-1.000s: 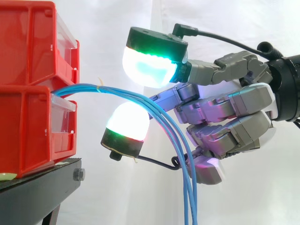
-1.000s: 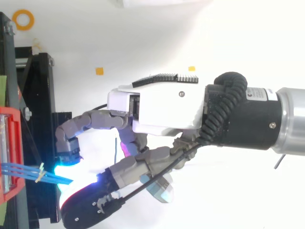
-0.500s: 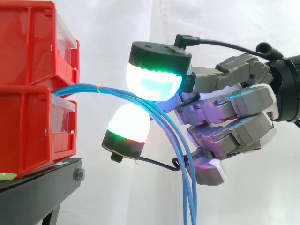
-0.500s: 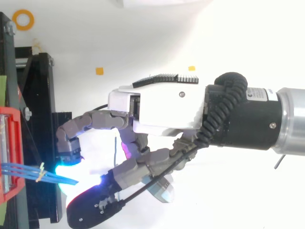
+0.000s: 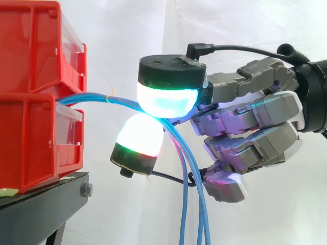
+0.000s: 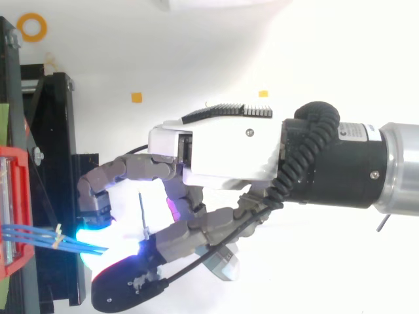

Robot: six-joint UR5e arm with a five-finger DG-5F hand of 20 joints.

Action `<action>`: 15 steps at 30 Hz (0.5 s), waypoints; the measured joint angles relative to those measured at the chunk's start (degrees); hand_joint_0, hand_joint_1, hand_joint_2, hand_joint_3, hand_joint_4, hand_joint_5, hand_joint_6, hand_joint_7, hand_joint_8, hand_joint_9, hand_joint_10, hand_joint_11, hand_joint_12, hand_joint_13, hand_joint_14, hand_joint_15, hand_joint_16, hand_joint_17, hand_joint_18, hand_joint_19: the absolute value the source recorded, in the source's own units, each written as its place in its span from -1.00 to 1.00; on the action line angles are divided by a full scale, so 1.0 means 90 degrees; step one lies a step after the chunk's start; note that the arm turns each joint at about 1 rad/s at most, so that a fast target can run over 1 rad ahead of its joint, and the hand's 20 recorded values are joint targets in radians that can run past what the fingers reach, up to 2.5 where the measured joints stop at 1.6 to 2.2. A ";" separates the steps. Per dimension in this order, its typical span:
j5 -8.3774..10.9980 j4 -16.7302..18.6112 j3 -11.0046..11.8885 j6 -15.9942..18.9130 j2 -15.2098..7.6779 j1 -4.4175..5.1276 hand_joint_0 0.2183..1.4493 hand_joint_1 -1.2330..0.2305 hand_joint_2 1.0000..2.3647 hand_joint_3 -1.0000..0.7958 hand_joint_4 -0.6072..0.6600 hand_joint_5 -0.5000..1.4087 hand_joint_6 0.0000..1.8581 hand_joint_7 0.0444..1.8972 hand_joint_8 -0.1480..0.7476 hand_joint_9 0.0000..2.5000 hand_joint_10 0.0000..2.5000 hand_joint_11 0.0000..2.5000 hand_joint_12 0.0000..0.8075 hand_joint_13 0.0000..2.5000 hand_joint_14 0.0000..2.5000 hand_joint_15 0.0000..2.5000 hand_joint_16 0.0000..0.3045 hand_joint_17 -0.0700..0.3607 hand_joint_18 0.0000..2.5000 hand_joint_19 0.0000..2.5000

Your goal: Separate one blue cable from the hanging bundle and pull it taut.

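The blue cables [image 5: 122, 99] come out between the two red bins [image 5: 30, 143], gathered by a small pale tie [image 5: 109, 95] just outside them. From there their long axis runs roughly level toward the hand, then bends over and drops straight down out of the side view. Below the bend one strand [image 5: 182, 204] hangs apart from the others, nearer the bins, so I judge the separating begun but not finished. Nothing is taut: the run from the bins arcs loosely. My hand [image 5: 250, 135] is clamped on the cables at the bend, an upper glowing pad [image 5: 168, 99] pressing them against a lower one [image 5: 139, 138]. I cannot tell whether one strand or several lie in that pinch. What I judge is left is to isolate the single strand and draw it away from the bins on their black stand [image 5: 36, 209].
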 measured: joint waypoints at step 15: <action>0.0002 -0.0082 0.0000 0.0000 0.0001 0.0039 -0.17 -0.36 -0.98 -0.07 0.13 -0.33 -0.46 0.33 -0.15 0.71 -0.98 -0.50 -0.11 0.46 -0.98 -0.06 -0.68 -0.17 0.00 -0.31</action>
